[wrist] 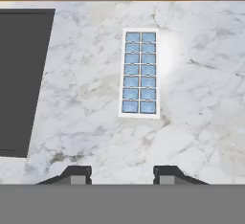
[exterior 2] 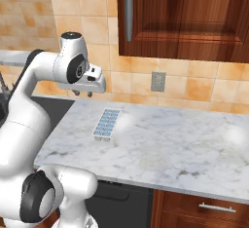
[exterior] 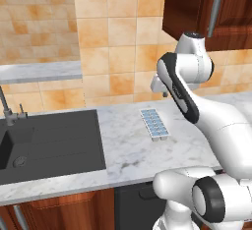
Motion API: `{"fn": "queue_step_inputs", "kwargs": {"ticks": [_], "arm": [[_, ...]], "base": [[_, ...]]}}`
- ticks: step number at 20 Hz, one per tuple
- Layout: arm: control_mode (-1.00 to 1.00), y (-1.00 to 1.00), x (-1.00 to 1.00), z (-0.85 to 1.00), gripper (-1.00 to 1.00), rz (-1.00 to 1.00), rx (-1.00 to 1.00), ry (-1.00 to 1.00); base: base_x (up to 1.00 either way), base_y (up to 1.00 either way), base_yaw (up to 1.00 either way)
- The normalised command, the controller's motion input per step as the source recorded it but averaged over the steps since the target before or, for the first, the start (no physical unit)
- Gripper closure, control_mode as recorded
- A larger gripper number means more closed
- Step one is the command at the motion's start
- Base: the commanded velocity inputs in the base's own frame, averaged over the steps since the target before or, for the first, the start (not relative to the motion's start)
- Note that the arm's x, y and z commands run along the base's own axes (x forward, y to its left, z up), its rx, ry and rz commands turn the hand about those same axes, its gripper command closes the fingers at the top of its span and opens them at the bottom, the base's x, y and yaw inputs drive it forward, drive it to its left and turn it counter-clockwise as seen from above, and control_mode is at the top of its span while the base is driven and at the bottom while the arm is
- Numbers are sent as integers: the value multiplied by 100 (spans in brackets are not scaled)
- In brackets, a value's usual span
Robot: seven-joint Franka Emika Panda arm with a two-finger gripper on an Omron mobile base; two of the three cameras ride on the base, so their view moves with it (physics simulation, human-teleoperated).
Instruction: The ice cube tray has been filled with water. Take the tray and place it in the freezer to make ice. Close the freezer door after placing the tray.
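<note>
Worktop: white-grey marble, veined, running along a wall of orange-tan tiles. Dark wood lower cabinets sat under it, one with a silver bar pull. Above the right stretch hung a dark wood upper cabinet with a long vertical silver handle; below it we logged a grey wall outlet set in the tiles.

To the left, a black sink was let into the counter, with a grey faucet at its back edge. A pale ledge crossed the wall above the sink.

We found the ice cube tray lying flat on the marble, right of the sink and clear of it, short of the back wall. Its two rows of cells held the pale blue water. Bare marble lay all round it.

The gripper hung above the counter, pointing down, with the tray ahead of its fingertips and well apart from them. We noted the jaws parted with a gap between them, nothing held. In the right base view the hand sat above and left of the tray. We saw nothing between the gripper and the tray.
</note>
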Motion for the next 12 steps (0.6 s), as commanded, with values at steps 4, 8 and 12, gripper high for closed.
{"fn": "queue_step_inputs", "kwargs": {"ticks": [4, 8, 12], "arm": [[-100, -1, -33, -2, -100, -2, 0, 0], [-100, -7, -58, -20, -100, -11, 0, 0], [-100, -10, -49, -18, -100, -10, 0, -1]], "base": [[0, 0, 0], [0, 0, 0], [0, 0, 0]]}}
